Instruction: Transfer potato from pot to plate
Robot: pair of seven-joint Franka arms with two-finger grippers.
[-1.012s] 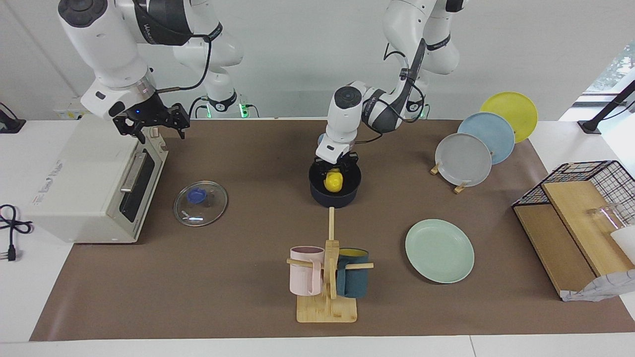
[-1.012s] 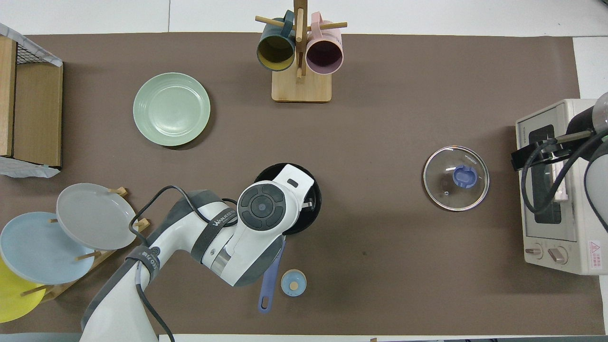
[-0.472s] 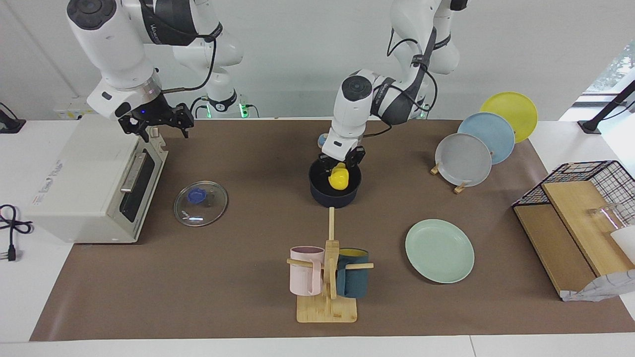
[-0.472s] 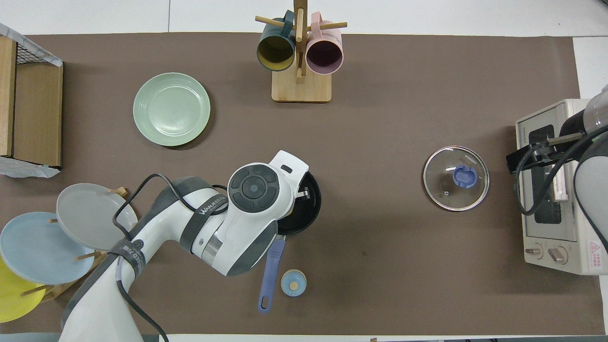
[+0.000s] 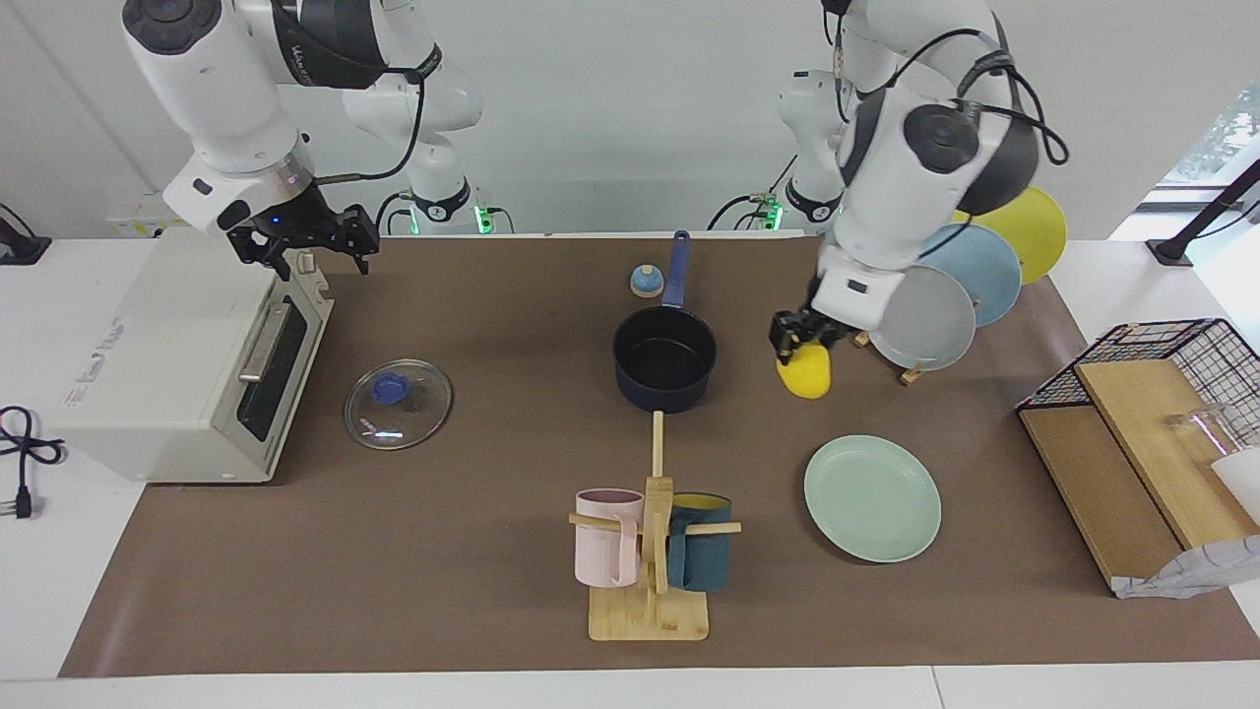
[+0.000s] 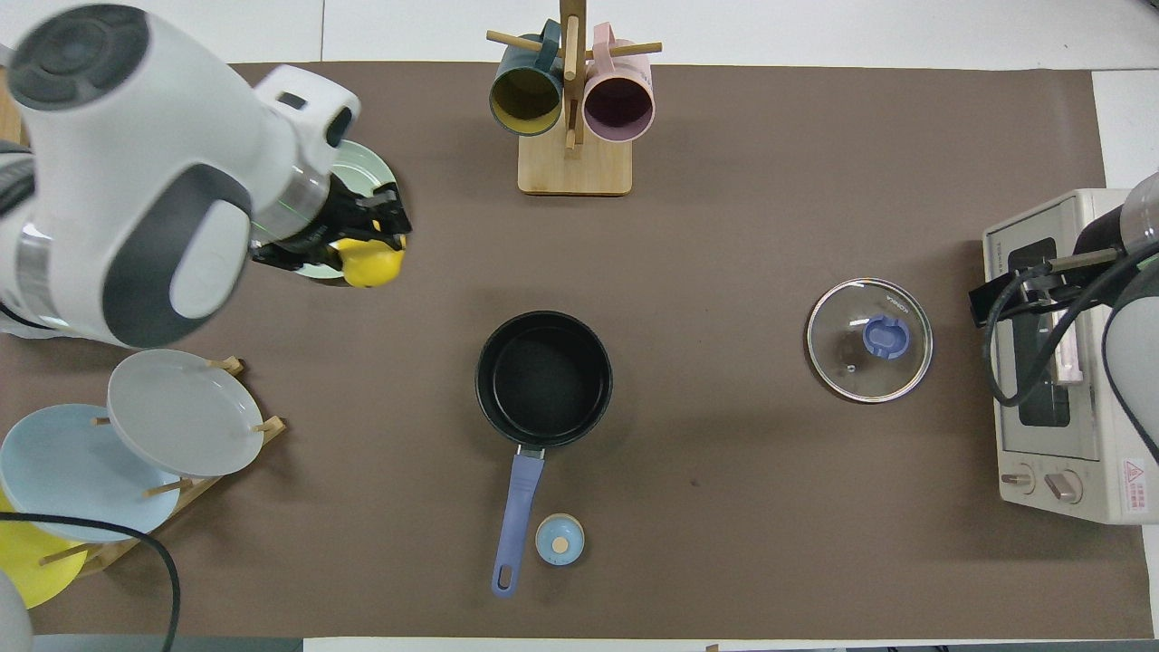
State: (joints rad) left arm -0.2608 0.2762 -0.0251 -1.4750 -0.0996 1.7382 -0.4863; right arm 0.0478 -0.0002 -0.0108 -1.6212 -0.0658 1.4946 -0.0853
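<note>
Left gripper point(image 5: 802, 347), clamped on the potato point(image 5: 805, 373), has lifted it clear of the pot point(image 5: 664, 360)

We can read almost no lettering with any certainty. White letters run along the dark band point(image 5: 315, 49) on the right arm, well above the right gripper point(image 5: 300, 248), but we cannot spell them out. On the toaster oven point(image 6: 1041, 217) beneath that gripper, a small label point(image 6: 1132, 473) beside the knobs bears a red warning triangle over print too fine for us to read. The grey lettering point(image 5: 94, 366) on the oven's side is just as unclear. The glass lid point(image 6: 869, 340), on the table just beside that gripper toward the table's middle, carries a short word near its rim, which we cannot make out.
</note>
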